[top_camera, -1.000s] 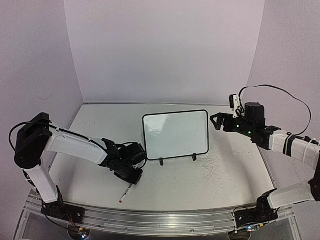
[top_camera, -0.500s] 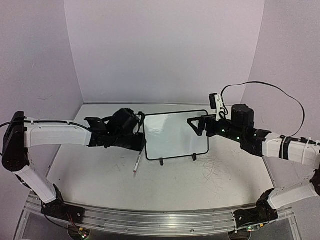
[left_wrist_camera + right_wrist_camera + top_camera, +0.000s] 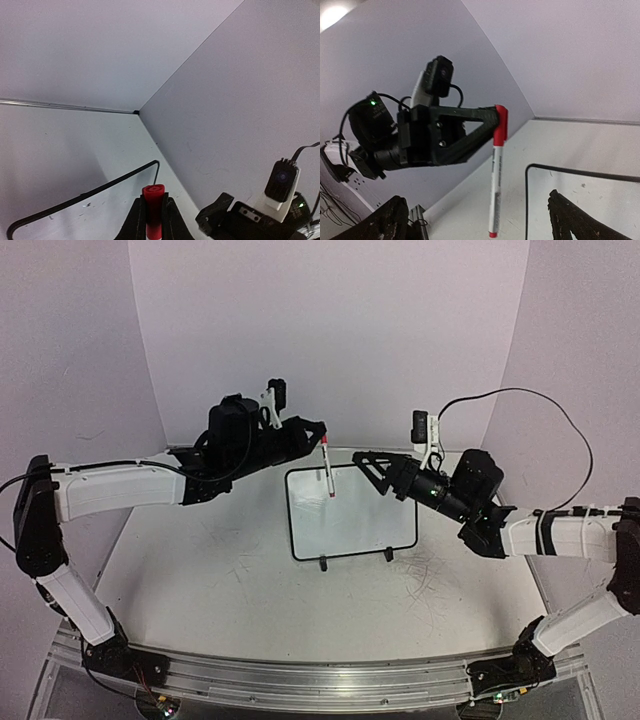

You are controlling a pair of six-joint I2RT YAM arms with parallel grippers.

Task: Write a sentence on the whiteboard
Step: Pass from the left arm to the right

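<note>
The whiteboard stands on its two feet mid-table; its face shows only faint smudges and no red sentence. My left gripper is raised above the board's top left edge. It is shut on the red cap end of a white marker, which hangs straight down in front of the board. The left wrist view shows the cap pinched between the jaws. My right gripper is open and empty just right of the marker. In the right wrist view the marker hangs between its spread fingers.
Lilac walls close the table at back and sides. The tabletop has grey scribble scuffs right of the board's feet. The board's black frame corner shows below the left gripper. A metal rail runs along the near edge.
My left arm has lifted the marker from near the tabletop up over the board's top edge. My right arm has swung left and up toward the marker, jaws open.
</note>
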